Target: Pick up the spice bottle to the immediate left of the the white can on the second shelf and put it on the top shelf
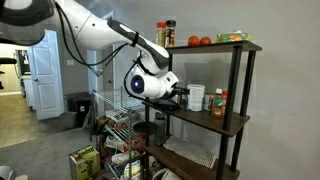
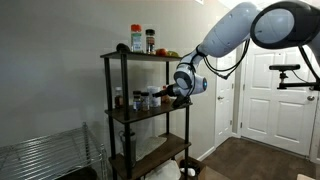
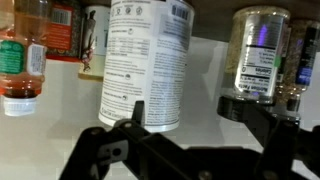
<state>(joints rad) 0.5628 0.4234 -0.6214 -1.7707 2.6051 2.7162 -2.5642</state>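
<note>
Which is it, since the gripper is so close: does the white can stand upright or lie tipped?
Upright: in an exterior view the white can stands vertical on the second shelf.

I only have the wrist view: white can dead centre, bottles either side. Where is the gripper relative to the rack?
Observer: The gripper is inside the rack frame, over the second shelf and close to the white can.
Operator: What's on the top shelf?
Observer: The top shelf holds two jars at one end, then red round things and a green packet.
Operator: Anything next to the rack?
Observer: A silver wire rack stands close beside it.
</note>
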